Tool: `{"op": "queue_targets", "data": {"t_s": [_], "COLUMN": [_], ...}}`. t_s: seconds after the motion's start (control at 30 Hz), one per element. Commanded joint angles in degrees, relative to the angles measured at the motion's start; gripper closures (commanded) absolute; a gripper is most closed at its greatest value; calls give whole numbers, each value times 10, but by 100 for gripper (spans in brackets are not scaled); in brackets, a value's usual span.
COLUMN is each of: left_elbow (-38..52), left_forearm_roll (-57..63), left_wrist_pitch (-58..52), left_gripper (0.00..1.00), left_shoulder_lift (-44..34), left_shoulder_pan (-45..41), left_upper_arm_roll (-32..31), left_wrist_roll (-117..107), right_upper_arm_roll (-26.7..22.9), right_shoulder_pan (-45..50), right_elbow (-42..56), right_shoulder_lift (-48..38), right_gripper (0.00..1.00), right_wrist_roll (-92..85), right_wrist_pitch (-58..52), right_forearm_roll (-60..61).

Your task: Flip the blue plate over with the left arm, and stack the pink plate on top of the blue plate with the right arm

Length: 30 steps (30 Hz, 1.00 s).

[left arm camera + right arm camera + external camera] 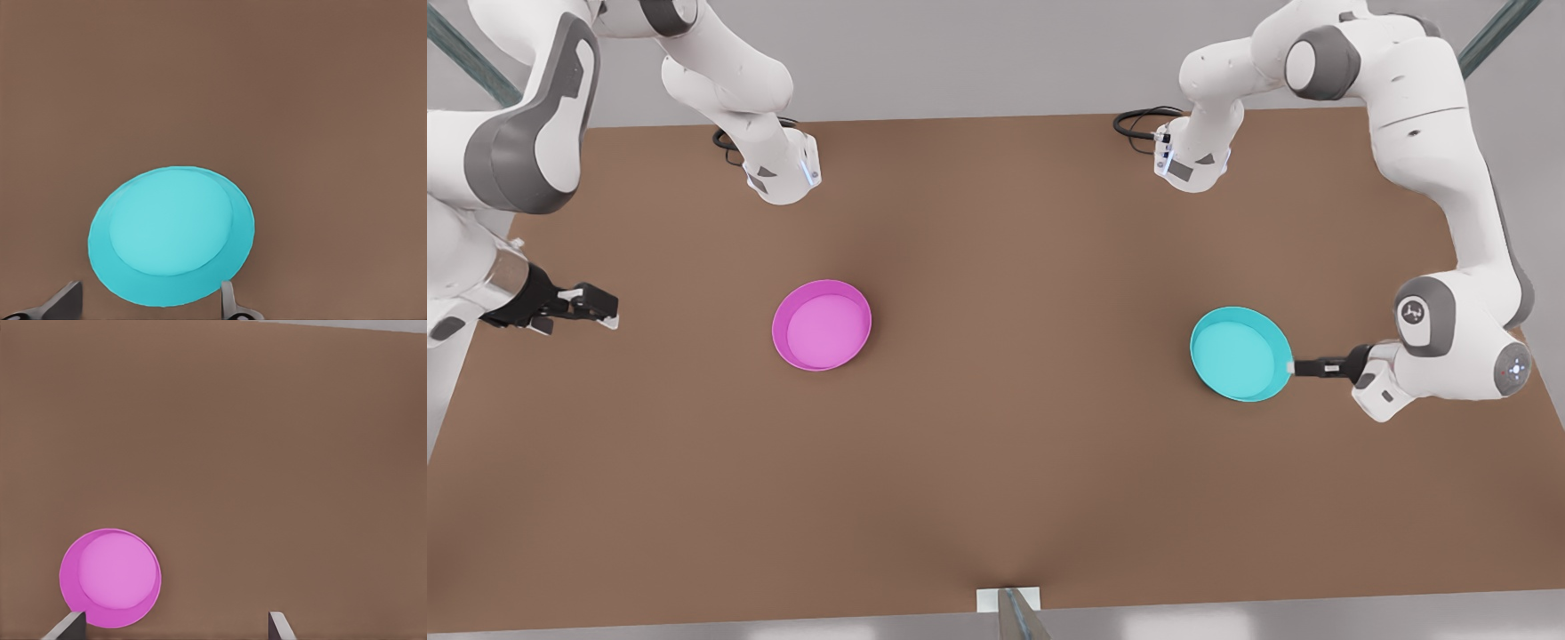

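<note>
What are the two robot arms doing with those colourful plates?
The left gripper is nearing the rim of the blue plate, on the front view's right, with its fingers open but not yet around the plate's edge. That plate lies right side up on the brown table, not flipped yet. The right gripper waits open, off to the side of the pink plate, which also sits right side up, untouched. The two plates lie far apart.
</note>
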Motion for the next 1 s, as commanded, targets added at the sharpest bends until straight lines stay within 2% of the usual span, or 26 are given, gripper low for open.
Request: {"op": "queue_targets", "data": {"t_s": [0.0, 0.07, 0.1, 0.3, 0.9, 0.97], "left_elbow": [-10, -180, -223, -236, -218, -218], "left_forearm_roll": [-8, -7, -7, -24, -63, -64], "left_wrist_pitch": [11, 159, 194, 196, 215, 214], "left_gripper": [0, 0, 0, 0, 0, 4], "left_shoulder_lift": [-3, -88, -107, -64, 27, 28], "left_shoulder_pan": [-1, 5, 13, 82, 82, 83], "left_upper_arm_roll": [0, 0, 0, -1, -9, -11], "left_wrist_roll": [0, 33, 50, 134, 137, 137], "right_upper_arm_roll": [0, 0, 0, 1, -2, -2], "right_shoulder_pan": [2, 6, 7, 20, 34, 34], "right_elbow": [0, 2, 2, 1, 1, 1], "right_shoulder_lift": [1, 13, 16, 18, 25, 25], "right_gripper": [0, 0, 0, 0, 0, 0], "right_wrist_roll": [0, 0, 0, 1, 0, 0], "right_wrist_pitch": [0, 1, 1, -6, -11, -11], "right_forearm_roll": [0, 0, 0, 1, -11, -12]}}
